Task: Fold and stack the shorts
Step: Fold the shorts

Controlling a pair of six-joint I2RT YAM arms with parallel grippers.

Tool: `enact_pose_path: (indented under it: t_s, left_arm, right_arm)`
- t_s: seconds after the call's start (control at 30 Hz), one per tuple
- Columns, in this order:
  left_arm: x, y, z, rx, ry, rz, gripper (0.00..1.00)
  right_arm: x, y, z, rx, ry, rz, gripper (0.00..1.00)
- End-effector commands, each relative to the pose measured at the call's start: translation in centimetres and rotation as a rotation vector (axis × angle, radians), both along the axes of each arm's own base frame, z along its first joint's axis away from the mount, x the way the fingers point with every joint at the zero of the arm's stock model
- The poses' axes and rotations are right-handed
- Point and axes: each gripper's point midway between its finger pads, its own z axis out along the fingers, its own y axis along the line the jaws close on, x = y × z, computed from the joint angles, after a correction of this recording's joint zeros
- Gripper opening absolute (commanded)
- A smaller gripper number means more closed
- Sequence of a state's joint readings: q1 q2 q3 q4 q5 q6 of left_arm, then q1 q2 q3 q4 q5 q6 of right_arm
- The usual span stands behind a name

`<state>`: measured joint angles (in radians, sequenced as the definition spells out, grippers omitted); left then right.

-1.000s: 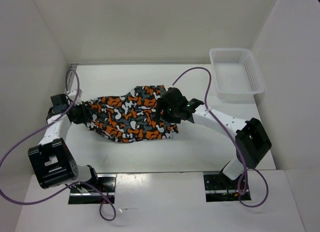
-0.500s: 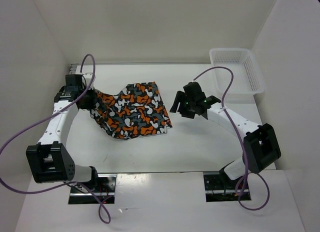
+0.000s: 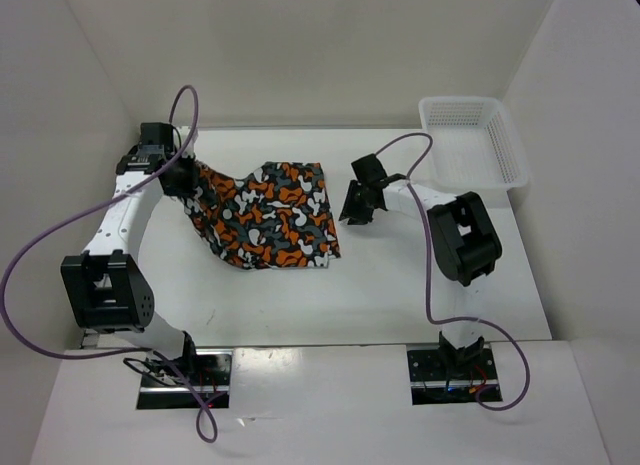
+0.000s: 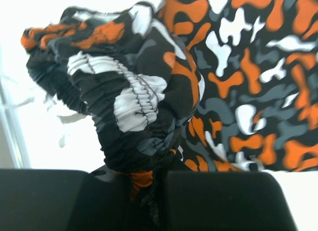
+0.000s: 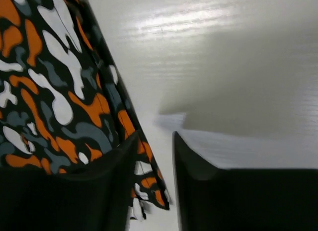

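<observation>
Fabric shorts [image 3: 270,215], gathered waistband [image 4: 134,102] probably clamped in left tool [image 4: 158,201]; wrist view only

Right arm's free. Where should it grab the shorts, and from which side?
Probably the shorts' right edge, coming in from the right. That edge lies flat and straight and faces the right gripper, whose fingers are empty. The left gripper is shut on the bunched waistband at the far-left corner.

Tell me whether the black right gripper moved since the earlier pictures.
Yes. The right gripper came down beside the orange camouflage fabric shorts, close to the table.
</observation>
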<state>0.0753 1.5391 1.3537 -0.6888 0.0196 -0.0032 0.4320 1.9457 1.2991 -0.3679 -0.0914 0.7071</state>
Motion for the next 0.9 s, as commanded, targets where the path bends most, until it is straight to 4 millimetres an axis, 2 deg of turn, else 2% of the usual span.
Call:
enact_pose_path:
  t_s: [0.0, 0.03, 0.07, 0.1, 0.2, 0.27, 0.37, 0.43, 0.53, 0.57, 0.6, 0.63, 0.67, 0.73, 0.77, 0.83, 0.87]
  left_arm:
    - [2.4, -0.2, 2.9, 0.007, -0.07, -0.014, 0.0]
    - [2.9, -0.4, 4.0, 0.002, -0.098, -0.019, 0.0]
    - [3.2, -0.4, 3.8, 0.001, -0.094, -0.019, 0.0]
    - [3.5, -0.6, 3.7, -0.01, -0.091, -0.028, 0.0]
    - [4.0, -0.9, 4.2, -0.025, -0.105, -0.042, 0.0]
    - [4.1, -1.5, 3.8, -0.034, -0.096, -0.057, 0.0]
    - [4.5, -1.6, 4.2, -0.041, -0.107, -0.064, 0.0]
    - [4.5, -1.8, 4.3, -0.049, -0.108, -0.07, 0.0]
    - [4.7, -2.0, 4.3, -0.059, -0.108, -0.078, 0.0]
    - [4.9, -2.2, 4.7, -0.065, -0.119, -0.084, 0.0]
    - [4.6, -2.2, 4.5, -0.066, -0.107, -0.084, 0.0]
    - [4.8, -2.0, 5.2, -0.057, -0.12, -0.078, 0.0]
    - [4.8, -2.0, 5.3, -0.057, -0.121, -0.078, 0.0]
    - [4.5, -1.6, 5.7, -0.04, -0.11, -0.063, 0.0]
    - [4.3, -1.5, 5.6, -0.033, -0.101, -0.057, 0.0]
    - [4.1, -1.0, 6.0, -0.015, -0.087, -0.041, 0.0]
    - [3.6, -1.0, 5.6, 0.004, -0.061, -0.033, 0.0]
  right_arm:
    - [3.2, 1.4, 1.9, 0.022, -0.098, 0.023, 0.4]
    - [3.4, 1.5, 1.6, 0.021, -0.095, 0.023, 0.55]
    - [3.8, 1.9, 1.7, 0.033, -0.097, 0.03, 0.65]
    - [3.9, 1.9, 0.6, 0.02, -0.082, 0.039, 0.66]
    - [3.7, 2.8, -0.4, 0.035, -0.063, 0.062, 0.66]
    - [3.5, 4.4, -0.4, 0.054, -0.072, 0.086, 0.65]
    - [2.8, 5.4, -2.1, 0.046, -0.039, 0.101, 0.63]
    - [2.3, 6.4, -2.6, 0.051, -0.033, 0.114, 0.58]
    - [2.7, 6.9, -2.6, 0.05, -0.046, 0.095, 0.33]
    - [2.4, 6.6, -3.1, 0.039, -0.035, 0.081, 0.14]
    - [2.4, 6.6, -2.8, 0.044, -0.043, 0.081, 0.08]
    - [2.4, 6.4, -2.2, 0.044, -0.054, 0.067, 0.03]
    - [1.9, 6.1, -2.3, 0.042, -0.052, 0.066, 0.0]
    - [1.5, 5.6, -1.2, 0.049, -0.062, 0.041, 0.0]
    - [0.3, 5.6, -1.7, 0.039, -0.045, 0.052, 0.0]
    - [0.0, 4.8, -1.0, 0.032, -0.056, 0.016, 0.0]
    - [-1.2, 4.6, -1.7, 0.019, -0.035, 0.025, 0.0]
